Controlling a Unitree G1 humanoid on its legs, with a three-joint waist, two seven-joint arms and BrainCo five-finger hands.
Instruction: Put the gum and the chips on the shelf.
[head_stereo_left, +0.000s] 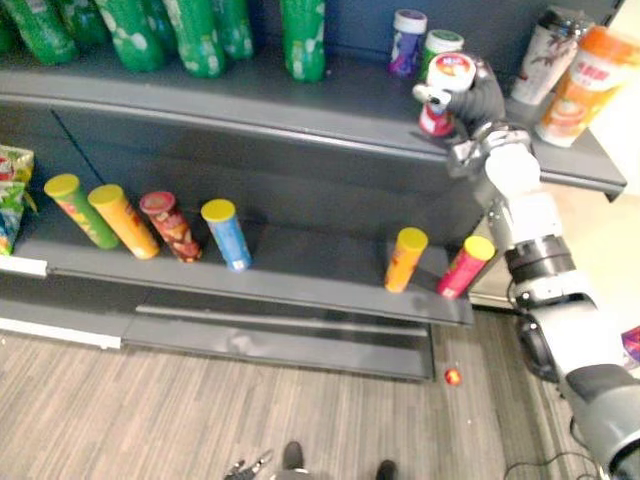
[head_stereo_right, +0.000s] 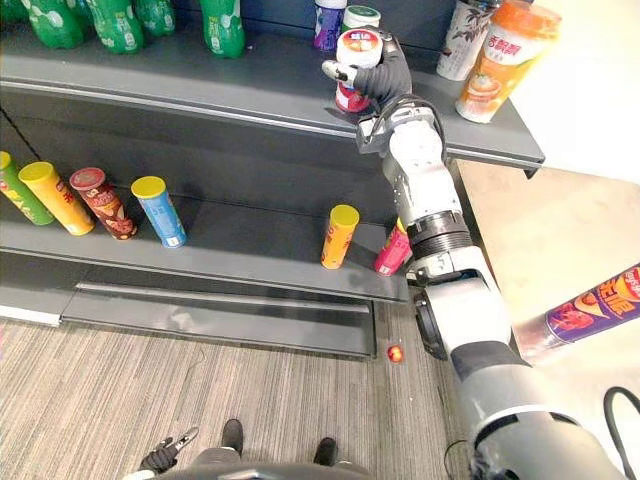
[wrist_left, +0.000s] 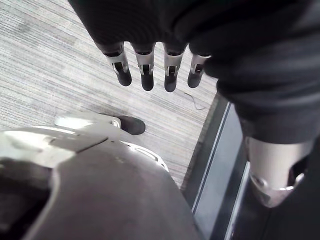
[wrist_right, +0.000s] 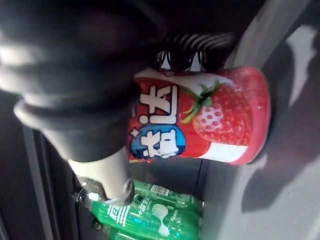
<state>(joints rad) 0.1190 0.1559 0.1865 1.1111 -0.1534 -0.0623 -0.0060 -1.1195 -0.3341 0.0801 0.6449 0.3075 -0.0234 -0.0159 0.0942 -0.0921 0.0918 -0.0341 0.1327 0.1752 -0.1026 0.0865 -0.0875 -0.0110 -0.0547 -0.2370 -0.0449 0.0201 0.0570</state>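
Dark grey metal shelving, upper shelf (head_stereo_left: 300, 100): we record the right hand (head_stereo_left: 482, 95) curled round a red-and-white strawberry-printed gum canister (wrist_right: 210, 120), upright at the front edge. Lower shelf (head_stereo_left: 300, 270): pink yellow-lidded chip tube (head_stereo_left: 463, 267) leaning, rightmost of a row. Left hand (wrist_left: 145, 70) hangs over striped grey floor (wrist_left: 50, 65), fingers relaxed.

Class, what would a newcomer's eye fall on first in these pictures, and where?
The right hand, curled round a red strawberry gum can at the front edge of the upper shelf. Next, the bright chip tubes leaning in a row on the lower shelf, and green bottles at the upper shelf's left end.
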